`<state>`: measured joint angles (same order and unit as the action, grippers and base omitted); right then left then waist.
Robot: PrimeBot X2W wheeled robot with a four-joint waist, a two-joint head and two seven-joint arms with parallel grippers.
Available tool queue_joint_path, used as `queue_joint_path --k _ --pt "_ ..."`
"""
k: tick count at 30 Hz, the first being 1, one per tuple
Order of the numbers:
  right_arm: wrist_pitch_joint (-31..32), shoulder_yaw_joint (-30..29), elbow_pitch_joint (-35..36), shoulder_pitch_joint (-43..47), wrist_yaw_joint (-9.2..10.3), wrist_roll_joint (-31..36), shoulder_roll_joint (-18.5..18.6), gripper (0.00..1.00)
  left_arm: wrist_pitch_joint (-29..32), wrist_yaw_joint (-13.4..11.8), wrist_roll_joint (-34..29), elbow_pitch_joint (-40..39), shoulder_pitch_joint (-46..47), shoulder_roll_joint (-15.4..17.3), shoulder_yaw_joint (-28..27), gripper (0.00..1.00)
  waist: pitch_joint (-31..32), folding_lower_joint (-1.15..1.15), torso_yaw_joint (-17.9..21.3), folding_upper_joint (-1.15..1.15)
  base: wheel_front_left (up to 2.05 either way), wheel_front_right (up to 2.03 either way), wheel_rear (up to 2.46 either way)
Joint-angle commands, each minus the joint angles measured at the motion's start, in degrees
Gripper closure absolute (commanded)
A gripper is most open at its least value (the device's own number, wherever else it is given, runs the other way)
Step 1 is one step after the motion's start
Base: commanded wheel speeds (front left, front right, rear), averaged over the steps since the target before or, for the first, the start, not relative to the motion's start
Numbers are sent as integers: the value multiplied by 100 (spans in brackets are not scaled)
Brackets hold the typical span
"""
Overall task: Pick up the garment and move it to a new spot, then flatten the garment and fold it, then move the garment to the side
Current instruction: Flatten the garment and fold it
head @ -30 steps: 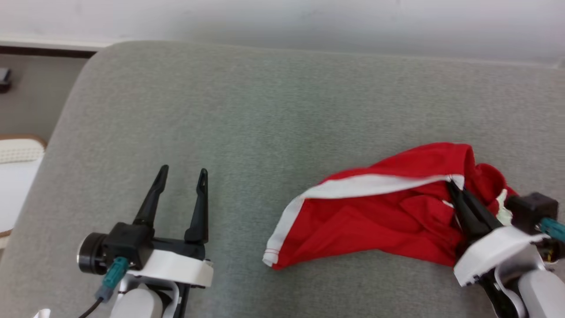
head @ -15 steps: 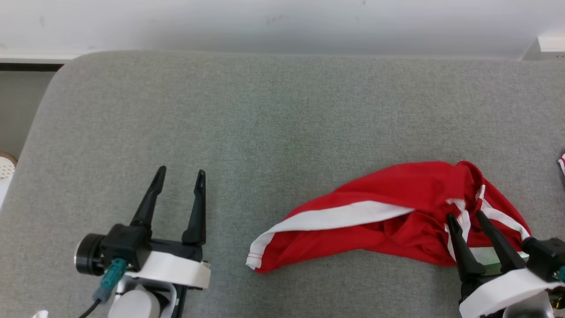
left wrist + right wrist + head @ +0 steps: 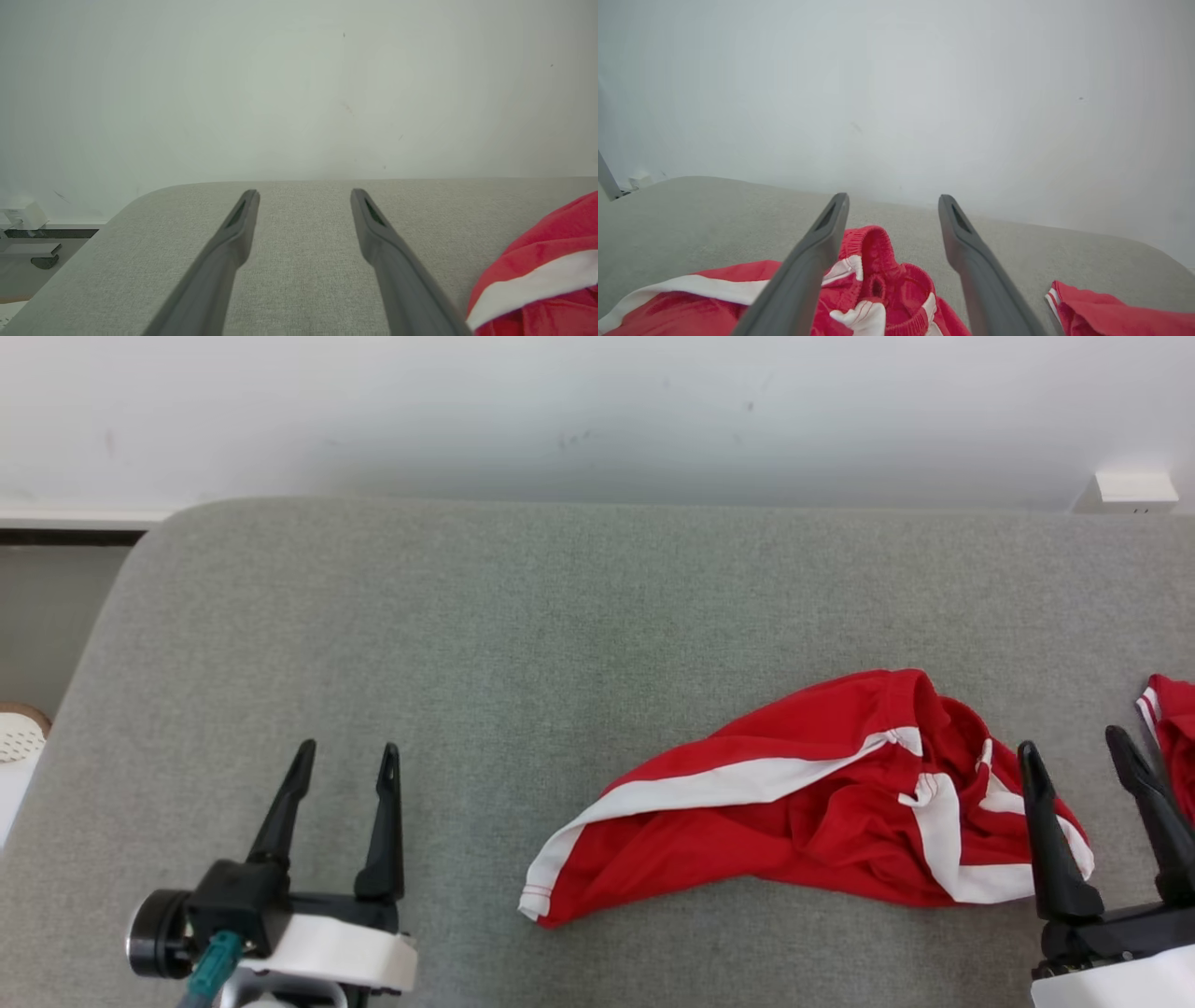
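Observation:
The garment (image 3: 794, 803), red with white stripes, lies crumpled on the grey cushion (image 3: 523, 644), right of centre. Its waistband end (image 3: 878, 275) bunches below my right gripper (image 3: 1074, 747), which stands open above the garment's right end with nothing between its fingers (image 3: 817, 252). My left gripper (image 3: 345, 756) hangs open over bare cushion at the lower left, well apart from the garment (image 3: 537, 275), which shows at the right edge of the left wrist view. The left fingers (image 3: 233, 233) are spread wide and hold nothing.
A second red and white cloth (image 3: 1172, 719) lies at the cushion's right edge, also seen as red cloth (image 3: 1111, 312) in the right wrist view. A white wall (image 3: 597, 411) rises behind the cushion, with a white socket box (image 3: 1130, 490). Floor and a pale object (image 3: 19, 737) lie left.
My right gripper opened and let go of the garment, which dropped onto the cushion. The head camera shifted, bringing the second red cloth into view. The left gripper stayed open.

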<state>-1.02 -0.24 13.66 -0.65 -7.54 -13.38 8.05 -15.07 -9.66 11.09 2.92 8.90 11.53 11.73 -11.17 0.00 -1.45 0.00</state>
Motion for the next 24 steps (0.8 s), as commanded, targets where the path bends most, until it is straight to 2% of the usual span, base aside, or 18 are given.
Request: queue_joint_path --k 1,6,17,21,24 --pt "68 -73 135 137 12 71 -35 0 -10 -29 -54 -37 -109 37 -16 0 90 0 -9 0 0 0 0" --pt "276 -201 452 304 12 124 -164 0 2 -65 -49 -99 -294 72 1 0 197 0 -33 0 0 0 0" --pt "362 -238 447 419 12 -22 -297 0 118 -77 -71 -211 -336 150 82 0 212 0 -20 0 0 0 0" --pt "339 -245 428 405 12 -42 -317 0 150 -40 -142 -287 -244 199 157 0 193 0 -7 0 0 0 0" --pt "319 -270 403 413 12 -67 -344 0 361 136 -251 -393 -81 218 452 0 154 0 -18 0 0 0 0"
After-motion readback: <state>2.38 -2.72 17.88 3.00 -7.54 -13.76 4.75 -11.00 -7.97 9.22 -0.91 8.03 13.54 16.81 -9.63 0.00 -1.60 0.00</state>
